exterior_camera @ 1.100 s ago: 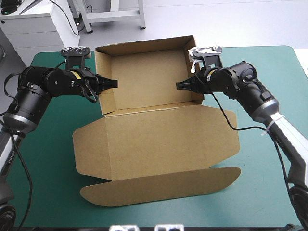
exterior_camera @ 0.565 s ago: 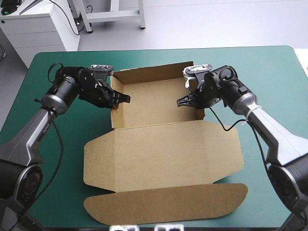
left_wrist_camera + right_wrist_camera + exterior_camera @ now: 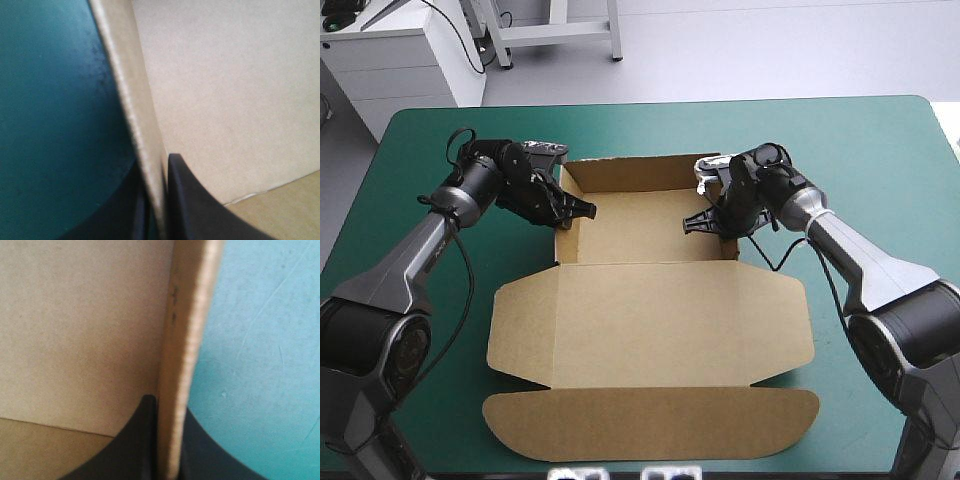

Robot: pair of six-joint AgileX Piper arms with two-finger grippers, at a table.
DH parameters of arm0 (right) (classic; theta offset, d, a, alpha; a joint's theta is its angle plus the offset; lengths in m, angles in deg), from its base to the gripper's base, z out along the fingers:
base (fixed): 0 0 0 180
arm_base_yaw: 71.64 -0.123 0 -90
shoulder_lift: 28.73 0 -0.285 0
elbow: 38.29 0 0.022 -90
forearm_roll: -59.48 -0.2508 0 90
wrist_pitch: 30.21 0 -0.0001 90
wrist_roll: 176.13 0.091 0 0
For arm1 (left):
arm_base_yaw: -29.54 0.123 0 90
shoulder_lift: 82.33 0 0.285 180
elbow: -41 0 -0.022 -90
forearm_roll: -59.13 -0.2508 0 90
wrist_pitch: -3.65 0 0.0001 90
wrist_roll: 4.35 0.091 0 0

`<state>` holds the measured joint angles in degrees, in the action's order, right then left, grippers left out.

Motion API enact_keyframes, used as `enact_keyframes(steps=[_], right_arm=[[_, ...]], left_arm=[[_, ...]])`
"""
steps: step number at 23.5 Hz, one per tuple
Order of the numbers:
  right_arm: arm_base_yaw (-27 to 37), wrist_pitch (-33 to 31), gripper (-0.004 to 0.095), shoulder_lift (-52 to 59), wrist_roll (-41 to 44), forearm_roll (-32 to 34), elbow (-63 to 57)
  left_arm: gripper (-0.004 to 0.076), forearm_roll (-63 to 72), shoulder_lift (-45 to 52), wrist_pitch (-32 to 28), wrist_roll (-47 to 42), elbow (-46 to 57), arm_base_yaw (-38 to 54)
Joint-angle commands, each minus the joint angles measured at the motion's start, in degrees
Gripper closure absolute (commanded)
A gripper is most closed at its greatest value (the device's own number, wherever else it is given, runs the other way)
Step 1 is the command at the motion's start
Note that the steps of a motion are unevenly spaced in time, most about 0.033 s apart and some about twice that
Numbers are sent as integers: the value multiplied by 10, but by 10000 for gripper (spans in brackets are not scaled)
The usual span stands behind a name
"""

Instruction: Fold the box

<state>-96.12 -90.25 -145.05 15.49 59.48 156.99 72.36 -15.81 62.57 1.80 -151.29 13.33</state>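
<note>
**A:** How much of the fold is judged to be done, starting at the left?

**B:** The left gripper [image 3: 580, 209] is clamped on the left wall [image 3: 132, 110] of the box [image 3: 650, 225], with one black finger inside and one outside. That wall is held upright.

**A:** And the middle?

**B:** A tray is formed on the far half of the teal-green cover [image 3: 880, 150], with its far wall [image 3: 630, 170] raised. The lid [image 3: 650, 325] is laid flat toward the near edge, and its tuck flap [image 3: 650, 425] is spread out beyond it (no crease is lifted there).

**A:** The right side?

**B:** The right gripper [image 3: 700, 221] is pinched in the same way onto the right wall [image 3: 187, 340], which is also held upright.

**A:** What is left?

**B:** The tray is taken to be nearly finished. Whether the side walls are fully tucked cannot be told. Letting go of them is probably what remains, and the lid is untouched.
</note>
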Motion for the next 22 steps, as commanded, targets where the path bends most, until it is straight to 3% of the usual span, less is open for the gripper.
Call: enact_keyframes(steps=[1,2,3,4,5,6,7,8,10,18,22], right_arm=[[-7,5,919,16,-32,-35,9],[-7,0,871,16,-32,-34,9],[-7,-3,835,16,-32,-33,9],[-7,-9,701,16,-33,-33,9],[-7,-14,632,16,-34,-33,10],[-7,-23,441,16,-43,-33,13],[-7,-26,345,16,-46,-33,16],[-7,-27,214,17,-46,-33,29],[-7,-27,153,22,-46,-33,46],[-7,-111,167,63,-46,9,166],[-7,-114,167,98,-46,29,169]], left_arm=[[636,22,9,23,75,0,-6],[527,36,12,26,78,0,-6],[475,44,14,26,78,0,-6],[330,62,17,26,78,0,-6],[274,69,17,28,78,0,-6],[170,71,17,39,74,-7,-6],[146,71,17,45,69,-12,-6],[141,71,17,54,58,-25,-6],[141,73,17,69,56,-47,-6],[148,51,28,148,29,-179,-6],[230,-12,72,148,28,-195,-6]])
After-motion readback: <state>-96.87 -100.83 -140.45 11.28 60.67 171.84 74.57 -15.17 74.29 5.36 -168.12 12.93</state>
